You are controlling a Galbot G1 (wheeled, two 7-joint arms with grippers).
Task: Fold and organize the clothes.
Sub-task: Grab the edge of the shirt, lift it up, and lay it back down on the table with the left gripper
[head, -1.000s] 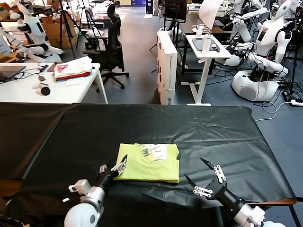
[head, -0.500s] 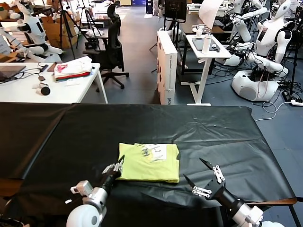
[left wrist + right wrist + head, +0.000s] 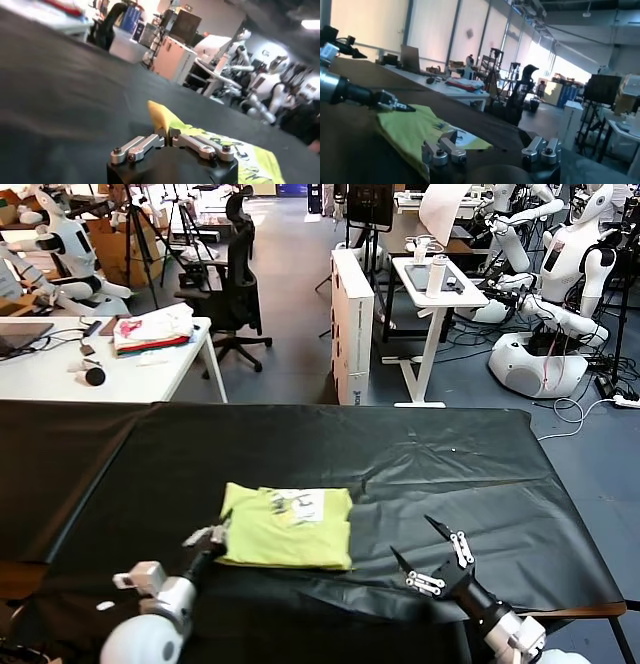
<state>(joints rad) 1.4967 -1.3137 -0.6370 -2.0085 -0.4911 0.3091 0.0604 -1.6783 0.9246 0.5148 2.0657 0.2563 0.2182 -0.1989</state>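
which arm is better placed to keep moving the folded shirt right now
The left. Its gripper is shut on the shirt at the near left edge. The right gripper hangs open beside the shirt, holding nothing.

A desk (image 3: 450, 454) under a wrinkled black cloth (image 3: 140, 474) spans the near scene. A folded lime T-shirt (image 3: 285, 529) lies flat on the cloth, near the front edge, slightly left of centre, print facing up.
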